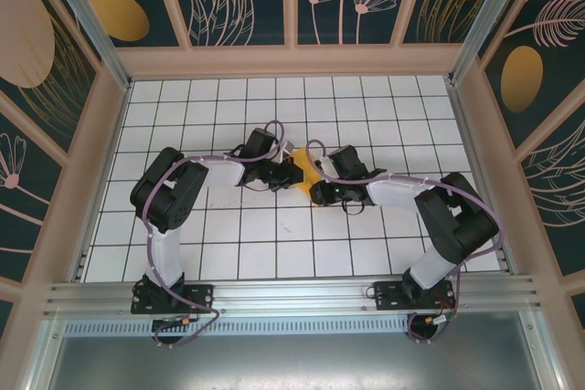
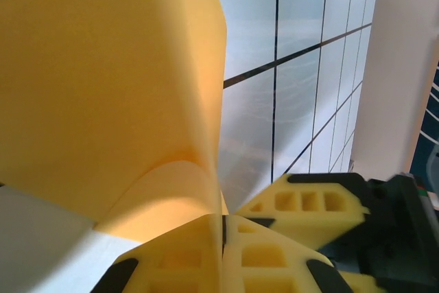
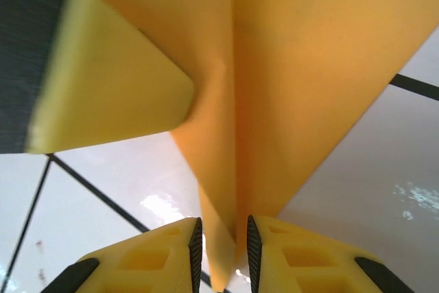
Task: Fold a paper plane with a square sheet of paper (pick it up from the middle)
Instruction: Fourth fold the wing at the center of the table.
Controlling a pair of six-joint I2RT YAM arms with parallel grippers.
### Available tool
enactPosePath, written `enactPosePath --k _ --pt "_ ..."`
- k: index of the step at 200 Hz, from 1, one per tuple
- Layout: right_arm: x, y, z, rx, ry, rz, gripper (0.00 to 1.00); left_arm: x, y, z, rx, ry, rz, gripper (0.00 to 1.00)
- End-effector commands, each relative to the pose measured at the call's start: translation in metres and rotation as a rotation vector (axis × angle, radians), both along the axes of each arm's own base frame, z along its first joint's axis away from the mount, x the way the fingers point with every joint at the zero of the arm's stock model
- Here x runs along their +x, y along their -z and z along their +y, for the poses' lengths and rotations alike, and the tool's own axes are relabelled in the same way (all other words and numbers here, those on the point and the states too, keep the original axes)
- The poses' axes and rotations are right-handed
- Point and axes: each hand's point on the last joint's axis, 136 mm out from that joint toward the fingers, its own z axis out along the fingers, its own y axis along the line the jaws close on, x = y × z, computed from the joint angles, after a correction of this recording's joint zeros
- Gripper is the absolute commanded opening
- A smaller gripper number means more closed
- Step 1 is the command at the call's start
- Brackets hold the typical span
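The square sheet of paper [image 1: 300, 173] is orange-yellow and folded, held up off the table between the two grippers at the middle. In the right wrist view the paper [image 3: 309, 53] narrows along a centre crease to a point, like a paper plane. My left gripper [image 1: 285, 173] is shut on one edge; in its wrist view the fingertips [image 2: 223, 219] meet on the paper [image 2: 103, 66], which curls up to the left. My right gripper [image 3: 221, 228] straddles the creased tip with a gap on each side, open. The left gripper's finger [image 3: 110, 87] shows beside the fold.
White grid tiles [image 1: 274, 235] cover the table [image 1: 192, 98], with wooden side walls [image 1: 101, 134] all round and a metal rail [image 1: 292, 294] at the near edge. The right gripper's yellow finger [image 2: 309, 204] sits close beside the left gripper's fingertips.
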Motion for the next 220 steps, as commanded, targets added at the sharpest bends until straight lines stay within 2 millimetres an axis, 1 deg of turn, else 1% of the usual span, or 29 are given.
enactPosePath --k 1,15,29,52,72,90,127,145,167,188,200,220 --pt "0.007 0.003 0.001 -0.052 -0.019 -0.04 0.27 0.002 -0.009 -0.001 -0.013 0.023 -0.015 0.06" --pt "0.009 0.002 0.002 -0.054 -0.021 -0.048 0.28 0.002 -0.008 -0.002 -0.013 0.023 -0.011 0.06" --pt "0.013 -0.004 0.003 -0.047 -0.004 -0.069 0.28 0.002 -0.008 -0.002 -0.014 0.025 -0.01 0.06" --pt "0.014 -0.014 0.012 0.005 -0.023 -0.086 0.27 0.002 -0.008 -0.002 -0.014 0.026 -0.01 0.06" --pt "0.014 -0.006 0.011 -0.021 -0.027 -0.071 0.24 0.002 -0.007 -0.002 -0.012 0.025 -0.009 0.06" --pt "0.013 0.0 0.009 -0.045 -0.03 -0.069 0.15 0.002 -0.007 -0.002 -0.012 0.025 -0.008 0.06" --pt "0.013 0.0 0.006 -0.082 -0.028 -0.096 0.0 0.001 -0.007 -0.001 -0.009 0.026 -0.006 0.07" --pt "0.01 0.003 0.004 -0.117 -0.04 -0.109 0.0 0.001 -0.008 -0.001 -0.009 0.025 -0.009 0.11" --pt "0.01 0.003 0.001 -0.149 -0.037 -0.136 0.0 0.001 -0.007 0.0 0.004 0.02 -0.008 0.13" --pt "0.014 0.001 -0.004 -0.23 -0.021 -0.203 0.0 0.001 -0.004 0.003 0.018 0.013 -0.016 0.1" --pt "0.018 0.002 -0.008 -0.281 -0.006 -0.239 0.0 0.002 0.0 0.004 0.026 0.007 -0.02 0.05" --pt "0.017 0.003 -0.009 -0.316 -0.011 -0.26 0.0 0.004 0.0 0.002 0.013 0.004 -0.032 0.04"
